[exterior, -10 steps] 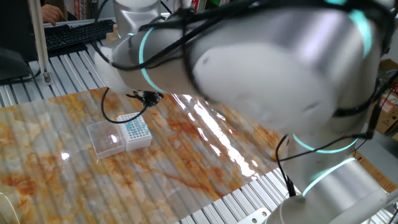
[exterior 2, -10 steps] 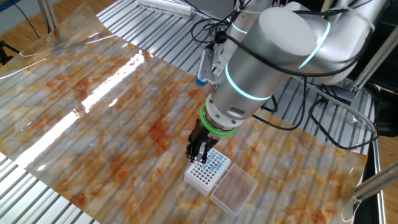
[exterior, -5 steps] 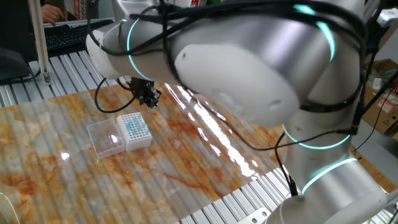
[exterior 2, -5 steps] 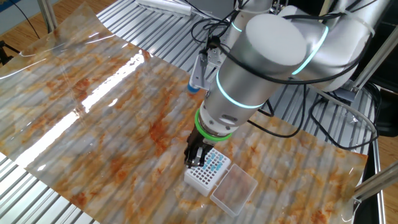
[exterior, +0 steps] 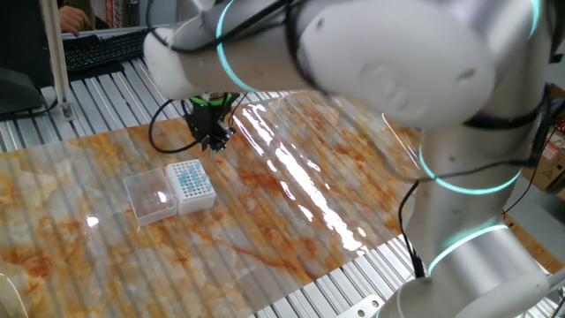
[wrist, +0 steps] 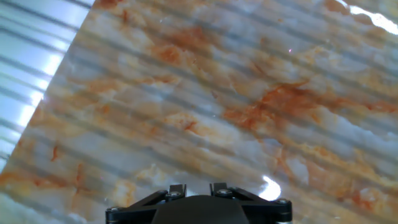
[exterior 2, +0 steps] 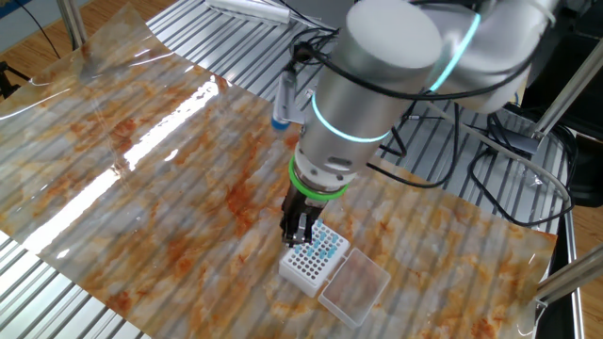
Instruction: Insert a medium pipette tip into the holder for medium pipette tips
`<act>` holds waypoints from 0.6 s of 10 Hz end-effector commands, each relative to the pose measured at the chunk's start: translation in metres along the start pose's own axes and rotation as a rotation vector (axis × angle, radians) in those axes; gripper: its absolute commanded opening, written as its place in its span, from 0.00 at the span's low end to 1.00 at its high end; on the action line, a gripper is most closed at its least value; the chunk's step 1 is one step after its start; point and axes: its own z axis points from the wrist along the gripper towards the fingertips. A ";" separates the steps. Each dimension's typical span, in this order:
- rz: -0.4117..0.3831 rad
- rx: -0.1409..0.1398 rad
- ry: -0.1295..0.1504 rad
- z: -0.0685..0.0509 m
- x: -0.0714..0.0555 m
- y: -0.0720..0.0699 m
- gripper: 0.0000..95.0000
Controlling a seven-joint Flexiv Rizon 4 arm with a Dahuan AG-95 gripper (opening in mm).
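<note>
End effector (exterior 2: 298, 231) above holder for medium pipette tips (exterior 2: 314, 260), clear lid (exterior 2: 354, 289) open flat on surface (exterior 2: 170, 179), grip state unclear, tip not discernible.

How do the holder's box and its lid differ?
The box is opaque white with a teal-dotted grid of holes on top; the lid is clear plastic, with no grid. The box has some blue-filled holes; the lid looks empty. Both are rectangular, joined side by side on the table.
</note>
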 end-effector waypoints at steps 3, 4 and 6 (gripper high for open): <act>-0.241 -0.014 0.073 0.008 -0.007 0.006 0.20; -0.303 -0.020 0.093 0.010 -0.009 0.007 0.00; -0.449 -0.026 0.109 0.013 -0.015 0.008 0.00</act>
